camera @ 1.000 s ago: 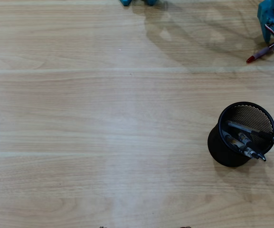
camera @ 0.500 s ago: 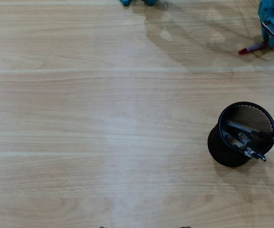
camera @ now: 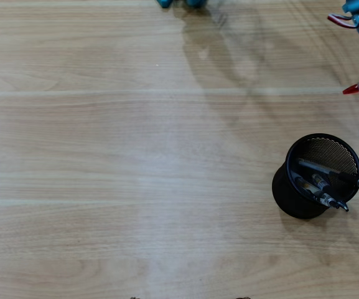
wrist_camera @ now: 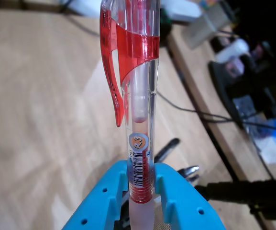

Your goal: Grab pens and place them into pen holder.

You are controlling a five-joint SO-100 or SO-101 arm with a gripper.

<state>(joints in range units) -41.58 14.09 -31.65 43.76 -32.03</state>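
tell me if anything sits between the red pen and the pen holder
Nothing visible does. The end effector grips the red pen, and in the overhead view only bare table lies between it and the pen holder. Three pens already inside lean toward its right rim.

red-and-clear pen [wrist_camera: 140, 96], blue fingers [wrist_camera: 169, 199], black holder [camera: 303, 199]

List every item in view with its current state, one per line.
red-and-clear pen: clamped in the tool, off the table.
tool: shut on the red-and-clear pen.
pen holder: upright on the table, holding other pens.
pens in the holder: leaning inside, tips over the rim.
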